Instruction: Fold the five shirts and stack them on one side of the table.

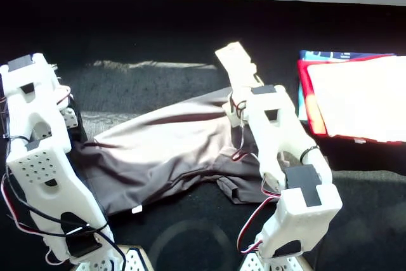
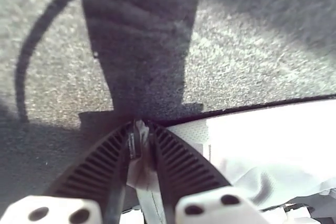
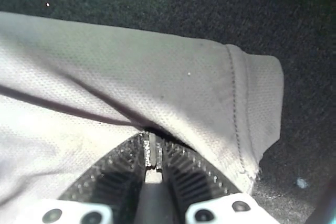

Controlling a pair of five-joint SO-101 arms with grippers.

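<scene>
The grey shirt (image 1: 171,150) lies rumpled across the middle of the desk (image 1: 158,30), strung between the two arms. The left claw (image 2: 140,142) is clamped tight on a bit of fabric at one edge. The right claw (image 3: 152,153) is closed on a pinch of cloth near a stitched hem at the other side. My guess is they hold both ends so it can be lifted and folded evenly. The folded stack (image 1: 358,96) sits well apart on the right arm's side, presumably where this one's headed.
</scene>
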